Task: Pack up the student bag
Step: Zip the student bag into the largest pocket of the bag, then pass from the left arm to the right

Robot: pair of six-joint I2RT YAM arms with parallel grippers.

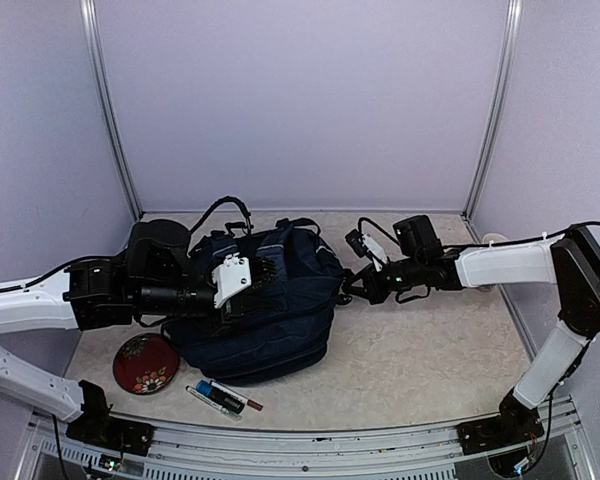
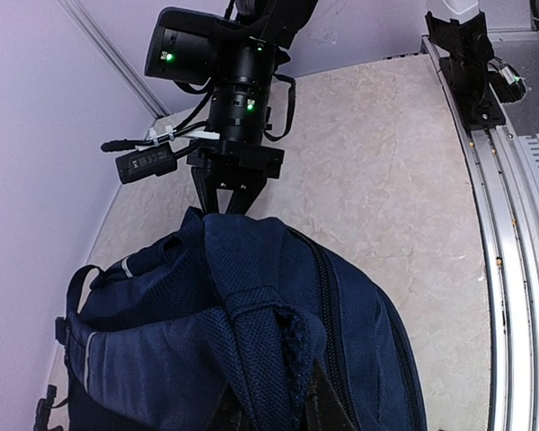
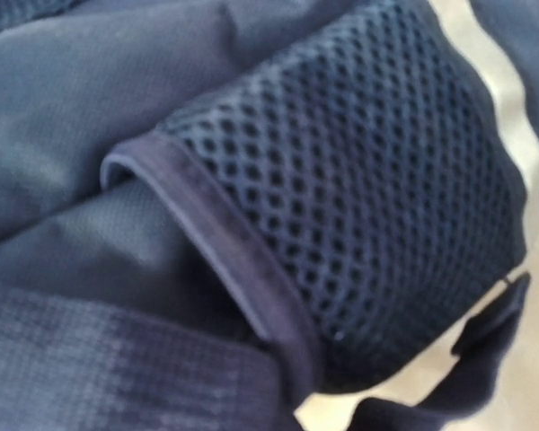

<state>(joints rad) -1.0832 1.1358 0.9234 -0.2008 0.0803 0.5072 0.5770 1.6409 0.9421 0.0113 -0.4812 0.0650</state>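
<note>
Two-arm rig, task at an early stage. The student bag [image 1: 280, 320] lies slumped on the counter [image 1: 430, 350], left of centre and towards the back wall, with both my arms reaching in from either side.

The left claw [image 1: 252, 284] sits on the bag's upper face. In the left wrist view a bunched fold of navy fabric rises straight into it, so I judge it clenched on that fold (its own fingers are mostly hidden by the cloth).

The right claw [image 2: 219, 203] is closed to a point at the bag's right-hand side, where the fabric peaks up to meet its tips. I read this as a pinch on the thin rim. The right wrist view shows a mesh pocket [image 3: 368, 180] with a bound edge, pressed close to the lens.

Nothing appears to be packed. A red dish [image 1: 145, 363] with a painted flower pattern lies on the counter just beside the bag's near left corner, and a few pens [image 1: 223, 397] lie just in front of the bag, all of them outside it.

The zip [image 2: 334, 296] looks closed along the stretch I can see, and no open mouth shows in any view.

As I judge it, the bag is merely held at two points. Opening a compartment and loading the loose items remain to be done.
</note>
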